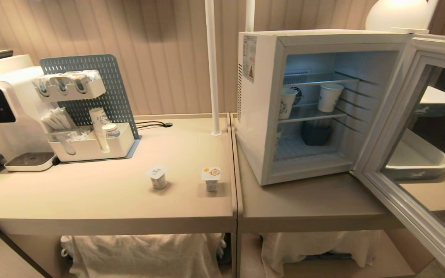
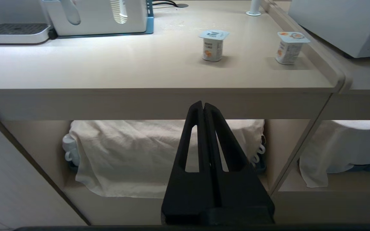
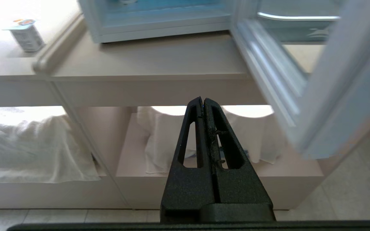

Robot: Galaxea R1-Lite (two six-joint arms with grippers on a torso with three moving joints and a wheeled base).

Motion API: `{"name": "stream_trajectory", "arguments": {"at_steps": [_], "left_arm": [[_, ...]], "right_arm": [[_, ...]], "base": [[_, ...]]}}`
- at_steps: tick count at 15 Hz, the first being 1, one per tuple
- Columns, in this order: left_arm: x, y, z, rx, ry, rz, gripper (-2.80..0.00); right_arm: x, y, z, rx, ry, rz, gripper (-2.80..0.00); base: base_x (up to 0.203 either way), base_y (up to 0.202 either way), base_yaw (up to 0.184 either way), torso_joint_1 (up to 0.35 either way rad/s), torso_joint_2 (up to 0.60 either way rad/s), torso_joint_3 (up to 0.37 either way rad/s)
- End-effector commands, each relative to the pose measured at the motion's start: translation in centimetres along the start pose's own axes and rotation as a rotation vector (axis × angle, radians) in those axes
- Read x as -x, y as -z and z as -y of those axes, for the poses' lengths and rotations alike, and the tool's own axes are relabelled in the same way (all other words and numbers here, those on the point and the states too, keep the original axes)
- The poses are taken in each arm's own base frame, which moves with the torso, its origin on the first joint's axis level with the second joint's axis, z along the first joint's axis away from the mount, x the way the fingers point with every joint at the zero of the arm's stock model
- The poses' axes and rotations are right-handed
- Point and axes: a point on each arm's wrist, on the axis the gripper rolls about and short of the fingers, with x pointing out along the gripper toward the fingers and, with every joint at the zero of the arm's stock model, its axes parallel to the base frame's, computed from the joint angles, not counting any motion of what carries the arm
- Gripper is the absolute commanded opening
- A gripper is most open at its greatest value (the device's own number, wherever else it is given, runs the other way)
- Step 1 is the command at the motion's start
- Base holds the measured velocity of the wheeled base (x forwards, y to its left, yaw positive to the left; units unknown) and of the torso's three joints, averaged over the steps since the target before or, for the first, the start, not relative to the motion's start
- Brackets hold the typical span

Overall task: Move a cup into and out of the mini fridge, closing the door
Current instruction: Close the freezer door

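Nearest the head camera runs the beige countertop (image 1: pixel 110 200), smooth and matte, split by a seam into two tables; its lower shelves hold lumps draped in crumpled off-white cloth (image 1: pixel 145 253), so what lies beneath is hidden.

On the table right of the seam stands the mini fridge (image 1: pixel 261 108), a white box with vent slots and a warning sticker on its side. Its door (image 1: pixel 419 154) — a pale frame around dark glass — is swung wide open and cut off by the picture's edge. Inside on the wire shelves are two patterned paper cups (image 1: pixel 328 97), and below them a dark blue tub, hard to make out.

Left of the fridge, across the seam, a white water dispenser (image 1: pixel 2 112) and a grey pegboard organiser (image 1: pixel 91 112) line the back of the counter. A thin white pole (image 1: pixel 213 69) rises just beside the fridge.

Two small foil-lidded yogurt cups (image 1: pixel 158 177) stand near the seam, apart from each other.

Both arms hang low before the counter's front edge: the left gripper (image 2: pixel 203 104) and right gripper (image 3: pixel 203 99) each have black wedge fingers pressed together, empty.
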Motion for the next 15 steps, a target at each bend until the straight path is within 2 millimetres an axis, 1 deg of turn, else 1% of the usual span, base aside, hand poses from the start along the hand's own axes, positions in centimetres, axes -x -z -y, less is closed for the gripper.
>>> {"name": "stream_trajectory", "arguments": {"at_steps": [1, 12, 14, 15], "left_arm": [[-0.01, -0.01, 0.00, 0.000, 0.000, -0.001, -2.80], [-0.01, 0.00, 0.00, 0.002, 0.000, -0.002, -2.80], [-0.01, 0.00, 0.00, 0.000, -0.002, -0.002, -2.80], [-0.01, 0.00, 0.00, 0.000, 0.000, -0.002, -2.80]], "right_arm": [[-0.04, -0.02, 0.00, 0.001, 0.000, -0.006, -2.80], [-0.06, -0.03, 0.00, 0.001, -0.001, -0.009, -2.80], [-0.07, -0.03, 0.00, 0.001, -0.002, -0.011, -2.80], [-0.07, -0.03, 0.00, 0.001, 0.000, -0.011, -2.80]], "base": [[0.000, -0.194, -0.001, 0.002, 0.00, 0.005], [0.000, -0.192, -0.002, 0.002, 0.00, 0.000], [0.000, -0.095, -0.002, 0.002, 0.00, 0.000], [0.000, 0.000, 0.000, 0.000, 0.00, 0.000]]}}
